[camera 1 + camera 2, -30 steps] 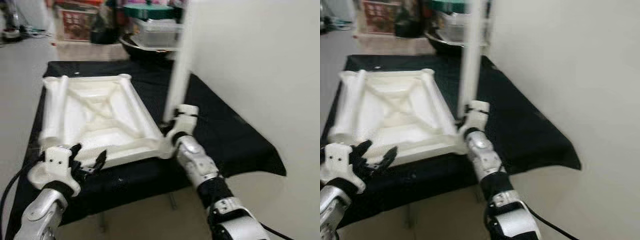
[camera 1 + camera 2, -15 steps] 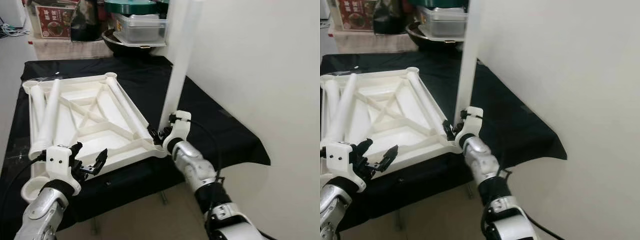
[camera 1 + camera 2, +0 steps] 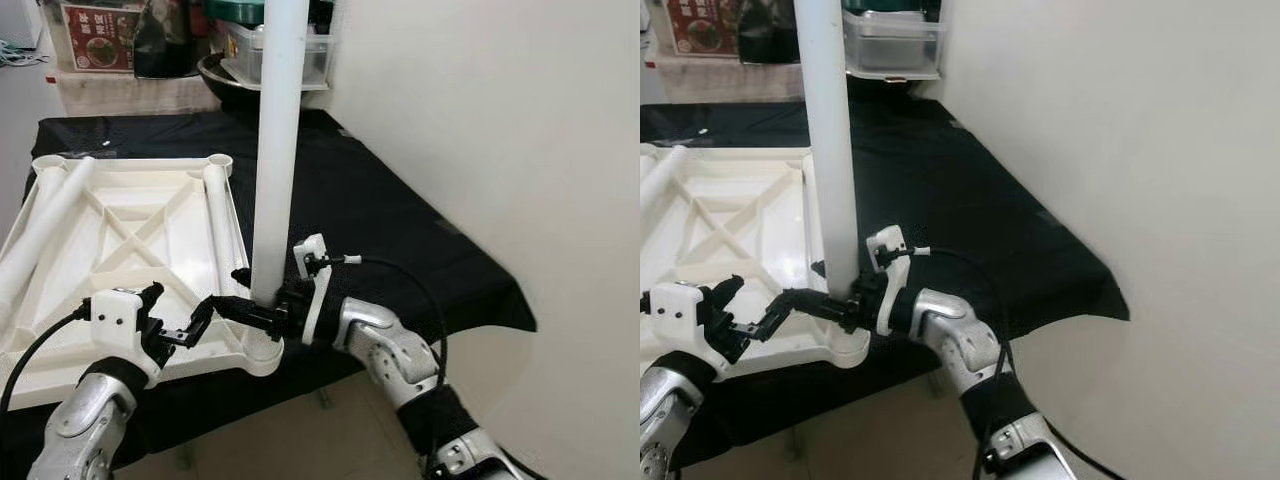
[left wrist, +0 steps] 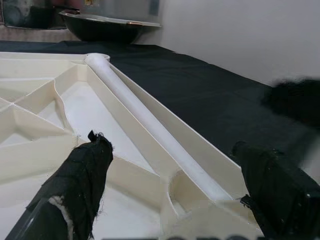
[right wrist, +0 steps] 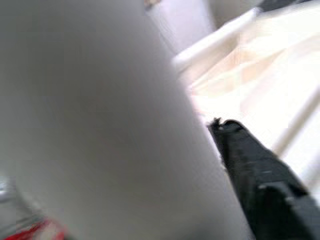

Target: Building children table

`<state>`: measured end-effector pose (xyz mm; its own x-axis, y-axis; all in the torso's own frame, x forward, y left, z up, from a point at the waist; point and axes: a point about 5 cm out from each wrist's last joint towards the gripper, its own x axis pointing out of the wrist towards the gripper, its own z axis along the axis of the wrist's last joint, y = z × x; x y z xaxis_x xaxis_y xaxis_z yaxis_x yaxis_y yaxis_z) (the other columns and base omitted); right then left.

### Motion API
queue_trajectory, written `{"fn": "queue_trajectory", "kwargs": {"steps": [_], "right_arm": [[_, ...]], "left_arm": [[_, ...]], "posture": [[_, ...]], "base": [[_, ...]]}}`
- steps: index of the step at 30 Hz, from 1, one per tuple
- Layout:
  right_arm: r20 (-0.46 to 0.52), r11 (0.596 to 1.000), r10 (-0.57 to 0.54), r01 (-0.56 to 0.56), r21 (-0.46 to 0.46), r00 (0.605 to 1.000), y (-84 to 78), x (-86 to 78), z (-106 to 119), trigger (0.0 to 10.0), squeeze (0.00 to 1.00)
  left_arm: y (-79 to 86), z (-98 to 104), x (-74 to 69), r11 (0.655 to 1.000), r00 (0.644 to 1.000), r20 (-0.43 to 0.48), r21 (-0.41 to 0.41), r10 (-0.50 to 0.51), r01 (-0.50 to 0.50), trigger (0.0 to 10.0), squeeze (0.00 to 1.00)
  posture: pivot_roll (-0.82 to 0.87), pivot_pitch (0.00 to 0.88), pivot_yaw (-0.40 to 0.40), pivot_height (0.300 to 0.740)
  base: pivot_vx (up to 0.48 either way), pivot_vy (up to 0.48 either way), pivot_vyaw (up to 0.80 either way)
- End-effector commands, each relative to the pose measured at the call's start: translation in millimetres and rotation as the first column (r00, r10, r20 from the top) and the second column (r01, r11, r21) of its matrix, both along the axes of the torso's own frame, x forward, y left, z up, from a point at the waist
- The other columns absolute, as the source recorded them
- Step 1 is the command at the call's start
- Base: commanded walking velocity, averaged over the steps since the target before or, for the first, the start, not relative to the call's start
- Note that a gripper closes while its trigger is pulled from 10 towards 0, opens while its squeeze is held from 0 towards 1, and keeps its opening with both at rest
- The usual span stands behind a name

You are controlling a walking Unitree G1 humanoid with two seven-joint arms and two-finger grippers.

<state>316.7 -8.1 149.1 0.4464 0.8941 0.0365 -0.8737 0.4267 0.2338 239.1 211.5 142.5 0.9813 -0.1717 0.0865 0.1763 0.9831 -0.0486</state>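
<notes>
Shifted leftward, right pincer clamps upright table leg; left pincer released.

Black-draped table against plain white wall; pale floor beneath; cluttered storage behind.

Smooth white plastic table leg — matt black cloth

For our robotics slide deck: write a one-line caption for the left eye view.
Right gripper holds a white table leg upright at the corner of the upturned tabletop, left gripper open beside it.
</notes>
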Motion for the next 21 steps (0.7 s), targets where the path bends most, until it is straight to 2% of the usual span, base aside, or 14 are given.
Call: {"fn": "queue_trajectory", "kwargs": {"steps": [1,2,4,5,7,8,11,13,14,17,18,19,20,21], "right_arm": [[-0.049,0.957,-0.275,0.269,-0.107,0.96,-14.7,19.8,-11.9,0.0,0.0],[-0.049,0.957,-0.275,0.269,-0.107,0.96,-14.7,19.8,-11.9,0.0,0.0],[-0.102,0.804,-0.578,0.544,-0.24,0.809,-40.5,35.4,-27.0,0.0,0.0],[-0.102,0.804,-0.578,0.544,-0.24,0.809,-40.5,35.4,-27.0,0.0,0.0],[-0.061,0.619,-0.766,0.708,-0.34,0.64,-65.7,41.3,-37.2,0.0,0.0],[-0.061,0.619,-0.766,0.708,-0.34,0.64,-65.7,41.3,-37.2,0.0,0.0],[-0.012,0.454,-0.869,0.787,-0.417,0.495,-86.6,41.3,-45.7,0.0,0.0],[-0.012,0.454,-0.869,0.787,-0.417,0.495,-86.6,41.3,-45.7,0.0,0.0],[0.017,0.387,-0.899,0.812,-0.437,0.438,-93.4,41.1,-47.7,0.0,0.0],[0.017,0.385,-0.898,0.805,-0.452,0.44,-90.7,42.2,-49.0,0.2,0.0],[0.01,0.388,-0.898,0.805,-0.449,0.439,-87.6,43.6,-47.9,9.4,0.0],[0.002,0.396,-0.897,0.803,-0.445,0.442,-84.9,44.6,-46.9,9.4,0.0],[-0.043,0.463,-0.873,0.798,-0.387,0.486,-77.1,46.4,-40.3,10.0,0.68],[-0.072,0.531,-0.839,0.781,-0.329,0.54,-70.4,48.1,-33.0,10.0,1.0]], "left_arm": [[-2.4,-2.7,-1.6,1.0,1.0,-0.008,-0.006,-0.009,0.009,10.0,0.0],[-2.4,-2.7,-1.6,1.0,1.0,-0.008,-0.006,-0.009,0.009,10.0,0.0],[-2.4,-2.4,-1.5,1.0,1.0,-0.008,-0.007,-0.01,0.01,10.0,0.0],[-2.4,-2.4,-1.5,1.0,1.0,-0.008,-0.007,-0.01,0.01,10.0,0.0],[-2.5,-2.3,-1.4,1.0,1.0,-0.008,-0.007,-0.011,0.011,10.0,0.0],[-2.5,-2.3,-1.4,1.0,1.0,-0.008,-0.007,-0.011,0.011,10.0,0.0],[-2.5,-2.4,-1.4,1.0,1.0,-0.008,-0.007,-0.01,0.01,10.0,0.0],[-2.5,-2.4,-1.4,1.0,1.0,-0.008,-0.007,-0.01,0.01,10.0,0.0],[-2.6,-2.5,-1.3,1.0,1.0,-0.008,-0.006,-0.01,0.01,10.0,0.0],[-2.6,-2.5,-1.2,1.0,1.0,-0.008,-0.006,-0.009,0.009,10.0,0.0],[-2.8,-2.6,-1.0,1.0,1.0,-0.008,-0.006,-0.009,0.009,10.0,0.0],[-2.9,-2.7,-0.8,1.0,1.0,-0.008,-0.006,-0.008,0.008,10.0,0.0],[-3.0,-2.7,-0.6,1.0,1.0,-0.007,-0.007,-0.007,0.007,10.0,0.0],[-3.4,-2.7,-0.5,1.0,1.0,-0.007,-0.007,-0.007,0.007,10.0,0.0]], "posture": [[0.2,0.0,-0.154,0.74],[0.2,0.0,-0.154,0.74],[0.2,0.0,-0.151,0.74],[0.2,0.0,-0.151,0.74],[0.2,0.0,-0.151,0.74],[0.2,0.0,-0.151,0.74],[0.2,0.0,-0.15,0.74],[0.2,0.0,-0.15,0.74],[0.2,0.0,-0.15,0.74],[0.2,0.0,-0.152,0.74],[0.2,0.0,-0.153,0.74],[0.2,0.0,-0.153,0.74],[0.2,0.0,-0.156,0.74],[0.2,0.0,-0.156,0.74]], "base": [[0.0,0.0,0.0],[0.0,0.0,0.0],[0.0,0.0,0.0],[0.0,0.0,0.0],[0.0,0.0,0.0],[0.0,0.0,0.0],[0.0,0.0,0.0],[0.0,0.0,0.0],[0.0,0.0,0.0],[0.0,0.0,0.0],[0.0,0.0,0.0],[0.0,0.0,0.0],[0.0,0.0,0.0],[0.0,0.0,0.0]]}}
